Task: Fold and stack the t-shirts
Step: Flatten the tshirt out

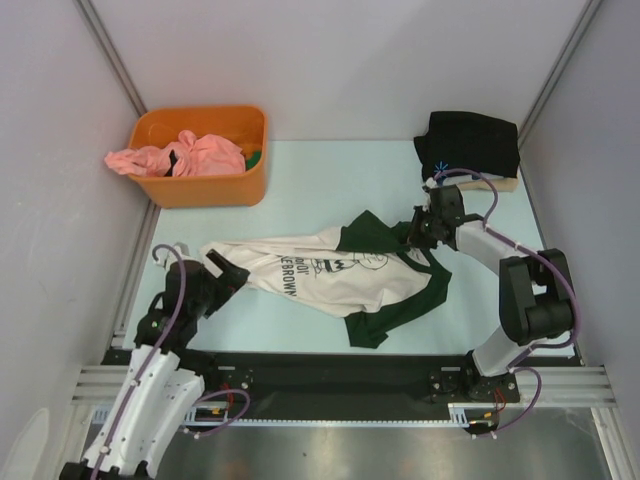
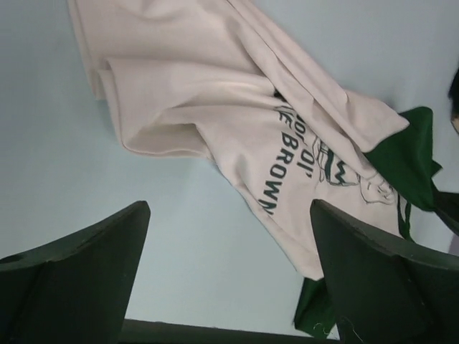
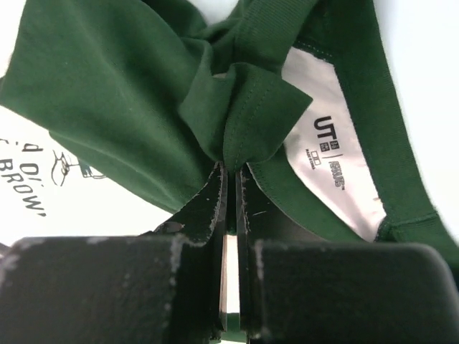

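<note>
Nearest the arm bases, the left gripper (image 1: 226,271) is seen with its two dark fingers (image 2: 86,265) spread wide and nothing held between them. It is positioned low over the pale blue-green table (image 1: 300,200), just beside the hem end of the cream cotton t-shirt with dark green sleeves, collar and chest print (image 1: 330,280). That shirt is laid crumpled across the middle of the table, its hem bunched into folds toward the left and its green sleeves turned toward the right. The printed lettering is partly covered by a fold in the left wrist view.

At the shirt's far right end, the right gripper (image 1: 418,232) is clamped on a pinch of green cloth next to the collar; in the right wrist view the jaws are pressed nearly together on it, and a white neck label (image 3: 331,154) is exposed just beside it.

Farther back on the right, a folded black t-shirt with a small blue mark (image 1: 475,145) is placed, with a beige edge visible beneath it. At the far left, an orange plastic bin (image 1: 205,186) is set, with a pink crumpled shirt (image 1: 190,155) lying in it and draped over its left rim.
</note>
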### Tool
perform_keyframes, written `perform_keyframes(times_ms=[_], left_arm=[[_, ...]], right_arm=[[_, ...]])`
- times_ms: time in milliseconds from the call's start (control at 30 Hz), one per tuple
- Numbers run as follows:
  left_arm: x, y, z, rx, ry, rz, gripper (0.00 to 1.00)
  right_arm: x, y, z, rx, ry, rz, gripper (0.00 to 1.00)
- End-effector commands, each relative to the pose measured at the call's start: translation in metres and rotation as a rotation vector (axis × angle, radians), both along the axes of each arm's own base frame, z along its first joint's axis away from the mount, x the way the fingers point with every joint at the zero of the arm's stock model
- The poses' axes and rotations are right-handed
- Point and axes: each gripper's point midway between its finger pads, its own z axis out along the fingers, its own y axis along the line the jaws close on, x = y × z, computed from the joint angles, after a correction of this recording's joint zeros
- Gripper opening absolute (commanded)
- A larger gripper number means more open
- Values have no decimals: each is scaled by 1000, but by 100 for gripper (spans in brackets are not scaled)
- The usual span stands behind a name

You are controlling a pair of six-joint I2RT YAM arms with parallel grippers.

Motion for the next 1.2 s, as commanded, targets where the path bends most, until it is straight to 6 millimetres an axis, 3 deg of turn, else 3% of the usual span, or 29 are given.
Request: perform_keyframes(times_ms=[0,133,167,233,267,300,500,533,567,767,1000,1100,1167], left_arm=[[18,32,12,139,28,139,100],[53,62,6,189,46,203,99],[65,85,5,191,25,269,94],[76,97,-13,179,70,293,91],[85,108,-12,174,54,328,88],[90,112,-28,172,100,333,86],[139,129,-44,133,118,391,81],[143,130,-59,137,165,385,81],[154,136,-53,153,154,397,81],[175,137,-74,134,176,394,78],[181,125,-87,110,189,381,67],[183,119,-91,107,191,362,58],[185,116,-92,99,188,351,40]], right_arm=[[14,-4,7,-27,-46,6,0],[25,0,6,-27,-46,31,0],[26,2,6,-26,-48,39,0],[30,4,7,-18,-53,49,0],[31,5,7,-13,-54,53,0],[32,7,6,-6,-53,62,0],[40,16,5,20,-62,91,0],[42,17,5,24,-66,92,0],[42,19,5,30,-65,99,0],[43,18,5,33,-76,105,0],[50,7,8,42,-85,83,0],[52,3,11,48,-91,70,0],[52,0,14,49,-95,65,0]])
